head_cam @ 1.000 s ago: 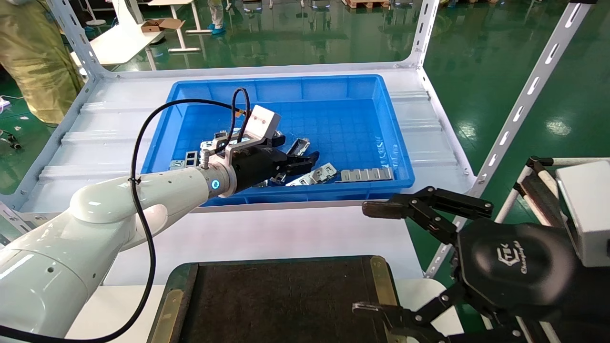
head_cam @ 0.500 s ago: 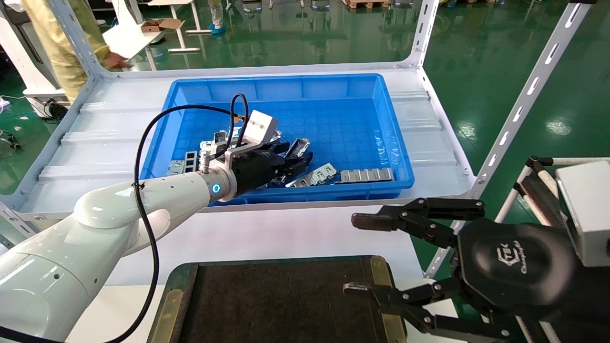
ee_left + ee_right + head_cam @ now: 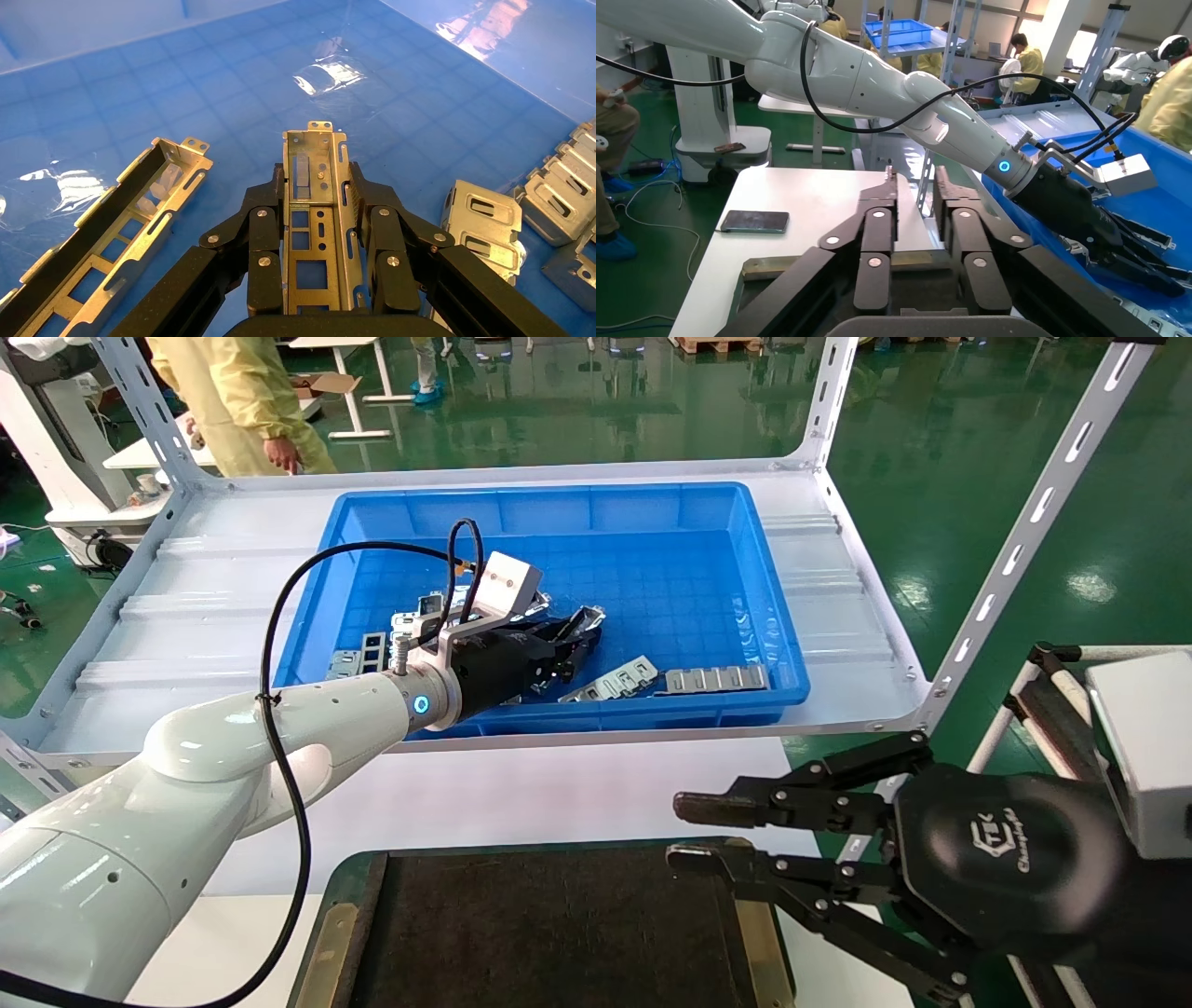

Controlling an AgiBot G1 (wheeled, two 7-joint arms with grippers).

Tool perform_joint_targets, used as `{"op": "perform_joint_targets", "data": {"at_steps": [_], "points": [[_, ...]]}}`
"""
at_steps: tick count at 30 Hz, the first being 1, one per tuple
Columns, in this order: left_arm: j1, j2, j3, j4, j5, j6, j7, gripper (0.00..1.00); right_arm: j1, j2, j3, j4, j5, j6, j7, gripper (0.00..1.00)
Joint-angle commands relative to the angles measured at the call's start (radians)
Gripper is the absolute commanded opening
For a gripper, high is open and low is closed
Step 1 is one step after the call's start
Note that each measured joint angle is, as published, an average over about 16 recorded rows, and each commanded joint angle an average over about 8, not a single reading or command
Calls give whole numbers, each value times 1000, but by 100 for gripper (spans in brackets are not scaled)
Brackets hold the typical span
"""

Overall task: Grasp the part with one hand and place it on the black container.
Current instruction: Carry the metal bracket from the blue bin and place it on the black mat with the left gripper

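Note:
The part (image 3: 313,210), a narrow grey metal strip with raised edges and rectangular cutouts, sits lengthwise between the fingers of my left gripper (image 3: 316,175), which is shut on its side edges. In the head view the left gripper (image 3: 568,649) is inside the blue bin, and the part (image 3: 584,618) sticks out past the fingertips just above the bin floor. The black container (image 3: 540,933) lies at the near edge of the table, with brass edge strips. My right gripper (image 3: 684,833) hovers over its right edge, empty, its fingers a narrow gap apart; it also shows in the right wrist view (image 3: 916,179).
The blue bin (image 3: 652,505) on the white shelf holds several other metal pieces: flat silver strips (image 3: 712,679), brackets (image 3: 485,217) and a longer channel piece (image 3: 105,239). Slotted shelf posts (image 3: 1024,533) stand to the right. A person in yellow (image 3: 242,393) stands at the far left. A phone (image 3: 754,221) lies on the table.
My left gripper has closed on the part in the bin. My right gripper's fingers went from wide open to a narrow gap. The person in yellow walked to the right.

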Motion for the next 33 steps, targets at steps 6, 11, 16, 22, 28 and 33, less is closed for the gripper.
{"op": "perform_joint_targets", "data": {"at_steps": [6, 11, 16, 22, 28, 33], "points": [[-8, -5, 9, -14, -37, 22, 19, 0, 0, 0, 0, 0, 0, 0, 0, 0], [-27, -10, -1, -14, -68, 63, 53, 0, 0, 0, -1, 0, 1, 0, 0, 0], [-51, -14, -18, 6, -100, 123, 96, 0, 0, 0, -1, 0, 1, 0, -1, 0], [-84, -29, -40, 41, -140, 229, 138, 0, 0, 1, -1, 0, 1, 1, -1, 0], [-98, -67, -59, 43, -177, 380, 155, 0, 0, 1, -2, 0, 1, 1, -1, 0], [-80, -119, -68, -12, -202, 493, 147, 0, 0, 1, -2, 0, 1, 1, -1, 0]]}}
